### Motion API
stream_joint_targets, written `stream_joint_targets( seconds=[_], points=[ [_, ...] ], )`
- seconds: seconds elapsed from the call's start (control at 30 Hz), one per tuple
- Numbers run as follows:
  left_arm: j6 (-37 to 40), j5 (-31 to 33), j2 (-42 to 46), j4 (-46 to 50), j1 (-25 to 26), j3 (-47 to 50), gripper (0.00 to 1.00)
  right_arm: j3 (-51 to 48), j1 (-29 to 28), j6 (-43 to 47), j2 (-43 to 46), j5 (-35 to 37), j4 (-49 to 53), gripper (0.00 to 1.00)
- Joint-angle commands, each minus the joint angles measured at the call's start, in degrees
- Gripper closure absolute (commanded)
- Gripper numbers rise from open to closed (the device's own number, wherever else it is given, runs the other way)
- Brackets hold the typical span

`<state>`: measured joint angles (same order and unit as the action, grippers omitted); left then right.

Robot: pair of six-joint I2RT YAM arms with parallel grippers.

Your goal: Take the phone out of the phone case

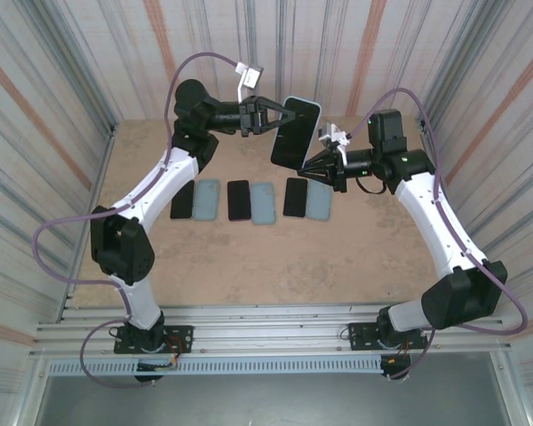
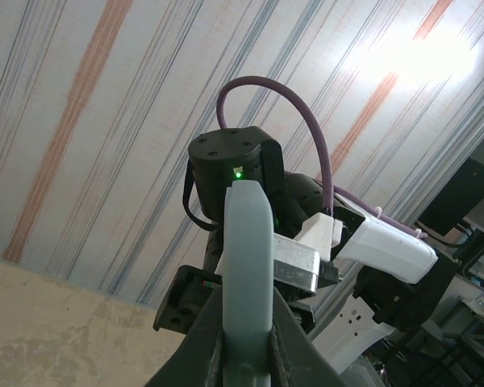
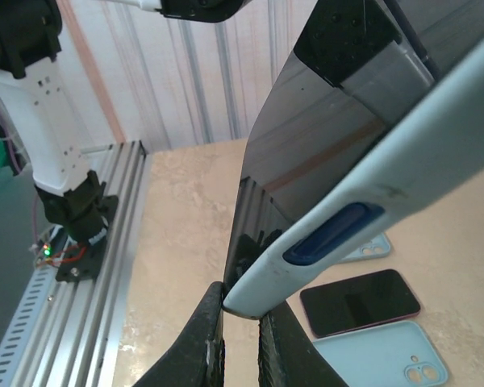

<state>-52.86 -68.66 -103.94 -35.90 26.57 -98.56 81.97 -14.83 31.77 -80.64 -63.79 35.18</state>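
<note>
From the top external camera, the phone [image 1: 293, 138], seated in its pale blue phone case [image 1: 317, 117], is being held tilted in the air above the desk [image 1: 249, 257], between the two arms. Its upper left edge is being pinched by the jaws of the left gripper [image 1: 280, 114]. Its lower right corner is being pinched by the jaws of the right gripper [image 1: 307, 164]. Below it, three loose black phones [image 1: 238, 200] and three empty pale blue cases [image 1: 263, 203] are being carried flat in a row by the desk, each phone just beside a case.

From the left wrist camera, the phone case is being viewed edge-on, rising upright from between the fingers [image 2: 203, 348], which are being pressed against both its sides. Behind it, the right arm's black wrist [image 2: 234, 161] is being shown with a green light lit.

From the right wrist camera, the dark screen and the blue rim with its side button are being seen slanting up to the right. The bottom corner is being clamped between the fingers. One loose phone and two empty cases are being seen on the desk beyond.
</note>
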Motion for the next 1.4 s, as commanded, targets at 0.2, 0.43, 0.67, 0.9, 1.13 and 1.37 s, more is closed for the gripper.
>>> stream_joint_targets(
  seconds=[0.2,0.43,0.67,0.9,1.13,1.37],
  points=[
    [-6.9,0.4,2.1,-1.5,1.6,-0.7,1.00,0.3,-0.6,0.0,2.3,10.8,-6.8,0.89],
    [-3.6,2.7,3.5,2.0,1.6,0.4,1.00,-4.9,1.1,-14.0,5.1,1.9,-21.0,0.80],
    [-4.0,5.9,3.4,0.4,1.8,2.2,1.00,-11.6,1.1,-31.0,6.8,-2.6,-37.9,0.72],
    [-10.5,22.5,4.6,0.8,2.1,7.5,1.00,-19.7,0.9,-52.5,8.1,-0.8,-52.7,0.61],
    [-18.3,32.8,6.4,-0.1,4.7,13.2,1.00,-30.8,0.6,-86.6,7.4,11.8,-79.7,0.57],
    [-21.7,34.5,6.4,0.8,5.4,14.8,1.00,-34.8,0.2,-101.6,6.3,17.4,-92.1,0.61]
  ],
)
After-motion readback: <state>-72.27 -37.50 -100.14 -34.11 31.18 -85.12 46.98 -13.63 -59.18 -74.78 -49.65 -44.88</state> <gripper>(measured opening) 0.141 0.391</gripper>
